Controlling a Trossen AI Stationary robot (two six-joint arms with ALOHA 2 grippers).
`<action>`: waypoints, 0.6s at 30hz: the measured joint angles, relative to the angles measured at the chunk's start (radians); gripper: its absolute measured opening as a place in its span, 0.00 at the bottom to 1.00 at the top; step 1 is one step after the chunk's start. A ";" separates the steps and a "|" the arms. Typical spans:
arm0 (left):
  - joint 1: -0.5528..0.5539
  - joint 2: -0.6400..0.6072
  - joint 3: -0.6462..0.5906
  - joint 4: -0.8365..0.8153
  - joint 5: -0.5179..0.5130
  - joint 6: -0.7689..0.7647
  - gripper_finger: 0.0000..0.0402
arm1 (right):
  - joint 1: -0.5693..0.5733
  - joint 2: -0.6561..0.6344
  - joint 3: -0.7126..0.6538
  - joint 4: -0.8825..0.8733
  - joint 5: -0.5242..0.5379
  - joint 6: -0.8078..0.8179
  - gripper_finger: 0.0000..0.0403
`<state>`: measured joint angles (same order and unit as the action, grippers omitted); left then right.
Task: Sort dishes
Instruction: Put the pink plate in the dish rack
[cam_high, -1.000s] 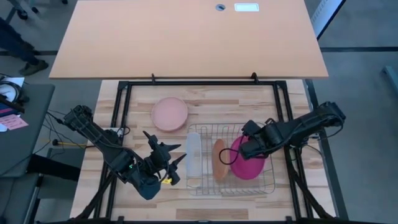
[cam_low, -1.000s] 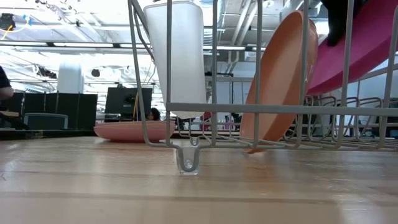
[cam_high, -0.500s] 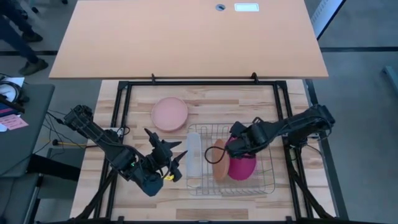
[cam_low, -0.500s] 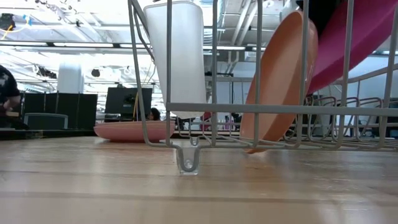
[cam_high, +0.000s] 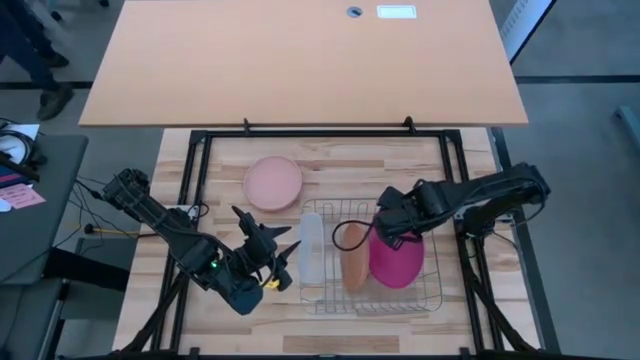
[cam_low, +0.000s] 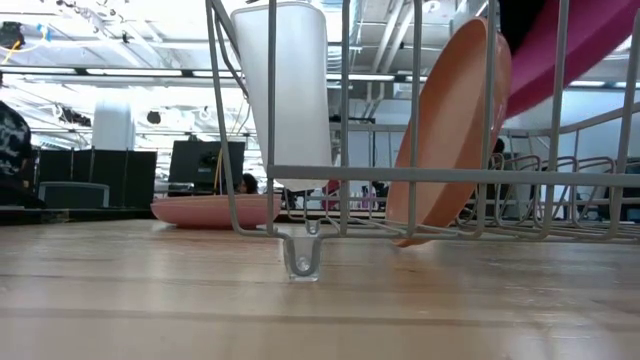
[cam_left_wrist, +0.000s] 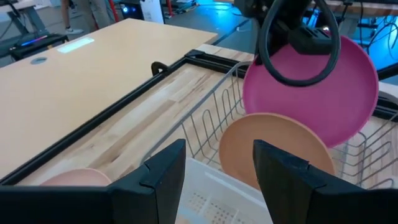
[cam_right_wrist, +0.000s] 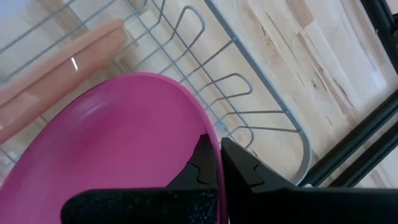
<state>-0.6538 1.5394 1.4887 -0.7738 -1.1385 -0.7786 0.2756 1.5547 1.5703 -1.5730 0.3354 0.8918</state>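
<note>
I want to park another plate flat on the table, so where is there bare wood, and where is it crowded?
Bare wood lies right of the pale pink plate, behind the wire rack. The rack is crowded: white tray, orange plate, and the magenta plate gripped by the right gripper. The left gripper waits, open, left of the rack.

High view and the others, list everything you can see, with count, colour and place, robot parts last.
magenta plate: one, magenta pink, tilted over the rack's right part, rim pinched by the right tool.
orange-tan plate: one, orange-tan, on edge in the rack, beside the magenta plate.
pale pink plate: one, pale pink, flat on the table, behind the rack to its left.
tray: one, translucent white, upright at the rack's left end.
wire rack: one, silver, on the table's middle right.
table: one, light wood, black frame.
left tool: one, dark, open, empty, left of the rack.
right tool: one, dark, shut on the magenta plate.
</note>
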 joint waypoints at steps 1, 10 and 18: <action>0.004 0.000 0.000 0.000 0.000 -0.009 0.45 | 0.000 0.001 0.000 0.000 -0.001 -0.007 0.01; 0.043 0.047 -0.001 0.143 0.106 0.120 0.45 | 0.000 0.037 -0.001 0.001 -0.005 -0.065 0.01; 0.065 0.134 -0.001 0.577 0.379 0.603 0.45 | -0.001 0.037 -0.001 0.002 0.027 -0.084 0.01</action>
<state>-0.5884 1.6732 1.4879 -0.1963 -0.7595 -0.1752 0.2750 1.5917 1.5692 -1.5709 0.3620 0.8075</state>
